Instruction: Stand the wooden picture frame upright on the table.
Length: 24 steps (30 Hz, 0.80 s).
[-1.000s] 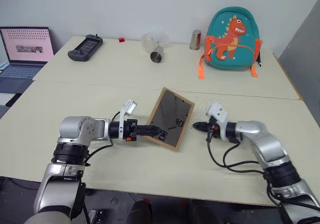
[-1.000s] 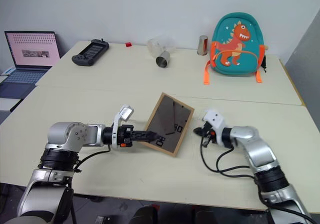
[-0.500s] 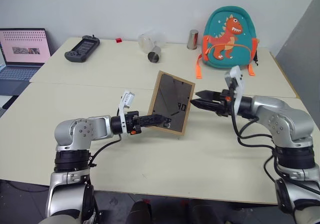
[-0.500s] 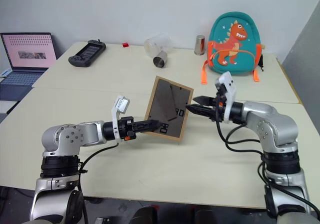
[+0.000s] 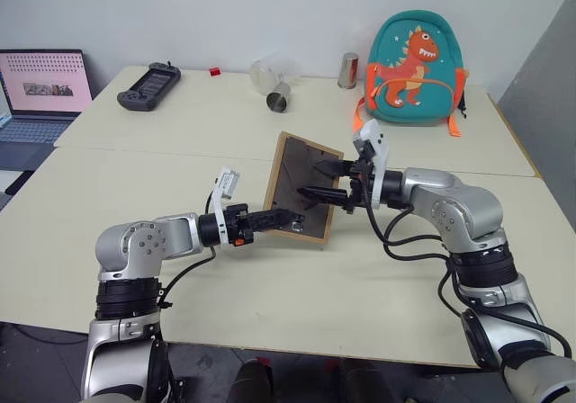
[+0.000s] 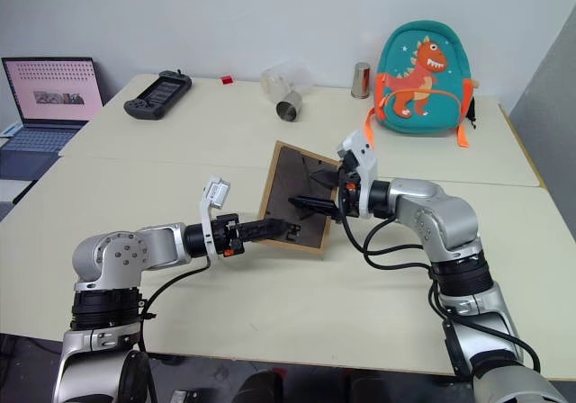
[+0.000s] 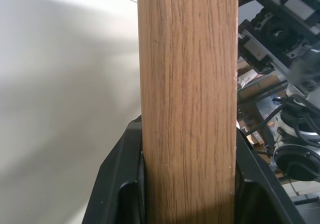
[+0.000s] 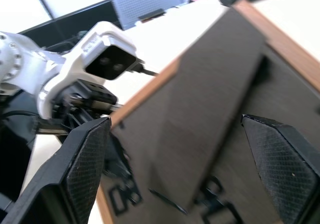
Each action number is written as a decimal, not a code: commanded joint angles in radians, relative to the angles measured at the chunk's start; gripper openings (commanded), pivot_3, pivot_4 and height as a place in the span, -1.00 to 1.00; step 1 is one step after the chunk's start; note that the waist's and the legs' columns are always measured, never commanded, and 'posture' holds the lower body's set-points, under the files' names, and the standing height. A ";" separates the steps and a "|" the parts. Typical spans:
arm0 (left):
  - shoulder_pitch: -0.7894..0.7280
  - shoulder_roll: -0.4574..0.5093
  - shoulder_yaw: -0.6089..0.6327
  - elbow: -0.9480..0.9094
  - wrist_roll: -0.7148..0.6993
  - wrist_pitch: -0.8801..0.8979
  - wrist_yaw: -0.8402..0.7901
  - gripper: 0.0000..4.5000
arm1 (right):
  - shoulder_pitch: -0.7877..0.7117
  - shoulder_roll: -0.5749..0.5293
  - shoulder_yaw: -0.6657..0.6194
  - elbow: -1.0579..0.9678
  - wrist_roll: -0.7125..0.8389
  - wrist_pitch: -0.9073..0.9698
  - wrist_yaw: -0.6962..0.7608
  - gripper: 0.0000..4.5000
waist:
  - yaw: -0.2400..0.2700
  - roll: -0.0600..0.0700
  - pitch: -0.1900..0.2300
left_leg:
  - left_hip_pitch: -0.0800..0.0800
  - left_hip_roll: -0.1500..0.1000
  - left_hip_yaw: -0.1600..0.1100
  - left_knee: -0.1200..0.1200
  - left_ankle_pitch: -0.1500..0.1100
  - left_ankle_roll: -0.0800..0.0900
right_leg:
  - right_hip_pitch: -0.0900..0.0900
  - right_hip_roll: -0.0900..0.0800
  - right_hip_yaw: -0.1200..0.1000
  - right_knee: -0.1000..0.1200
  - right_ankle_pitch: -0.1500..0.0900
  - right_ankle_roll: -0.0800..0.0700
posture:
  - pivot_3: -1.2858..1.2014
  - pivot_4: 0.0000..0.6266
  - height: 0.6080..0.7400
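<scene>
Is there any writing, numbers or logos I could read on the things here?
None can be read.
Frame back: black markings near the lower edge, too blurred to read.
Laptop screen: rows of tiny marks, too small to read.
Backpack: a dinosaur picture, no words.

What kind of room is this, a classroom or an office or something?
Probably an office or lab workroom, though I can't be sure. Pale tables stand pushed together by a plain wall, an open laptop sits at one side, and a dinosaur backpack rests on the far table.
</scene>
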 commanded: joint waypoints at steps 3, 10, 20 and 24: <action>0.004 0.013 0.032 -0.061 -0.057 -0.028 -0.016 -0.43 | -0.001 -0.030 -0.064 -0.129 0.192 0.149 0.088 0.97 | 0.001 0.000 0.000 | 0.000 0.000 0.000 0.000 0.000 0.000 | 0.000 0.000 0.000 0.000 0.000 0.000 | 0.03 -0.52 1.00; 0.013 -0.009 0.092 -0.041 -0.103 0.001 0.045 -0.43 | 0.061 -0.131 -0.136 -0.181 0.263 0.228 0.085 0.97 | 0.003 0.000 0.000 | -0.001 0.000 -0.001 0.000 0.000 0.000 | 0.000 0.000 0.000 -0.001 0.000 0.000 | 0.03 -0.52 1.00; 0.009 -0.027 0.161 -0.036 -0.224 0.166 0.132 -0.43 | 0.255 -0.327 -0.089 -0.103 -0.124 -0.333 0.085 0.97 | 0.001 0.000 0.000 | -0.002 -0.001 0.000 0.000 0.000 0.000 | 0.000 0.000 0.000 -0.002 0.000 0.000 | 0.03 -0.52 1.00; 0.004 -0.039 0.209 -0.010 -0.302 0.293 0.204 -0.43 | 0.315 -0.374 -0.009 0.062 -0.464 -0.988 0.000 0.97 | 0.000 0.000 0.000 | -0.002 -0.001 0.000 0.000 0.000 0.000 | 0.000 0.000 0.000 -0.003 0.000 0.001 | 0.03 -0.52 1.00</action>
